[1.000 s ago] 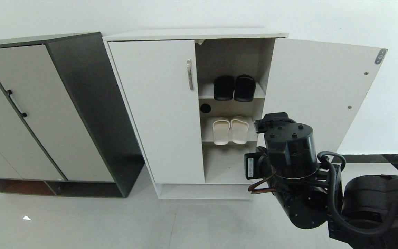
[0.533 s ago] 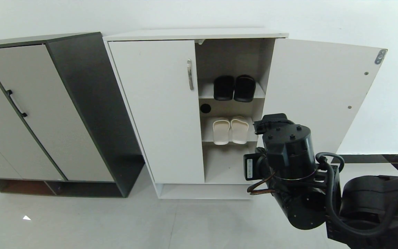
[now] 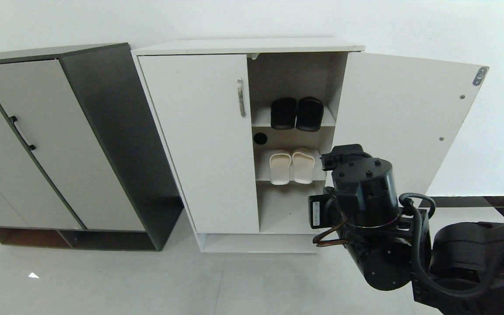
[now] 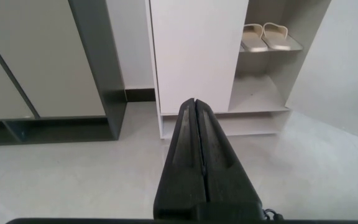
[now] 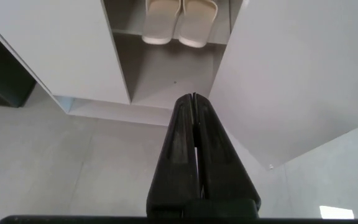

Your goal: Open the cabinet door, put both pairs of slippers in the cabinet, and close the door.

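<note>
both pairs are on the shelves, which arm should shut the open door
Probably right. The right gripper hangs close beside the open door, next to its inner face. The left gripper sits farther back, facing the closed door.

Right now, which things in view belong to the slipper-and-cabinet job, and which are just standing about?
Job: white cabinet; its open right door; black slippers on the upper shelf; white slippers on the shelf below; right gripper, shut, near that door; left gripper, shut.
Standing about: dark grey cabinet beside the white one, door closed.
</note>
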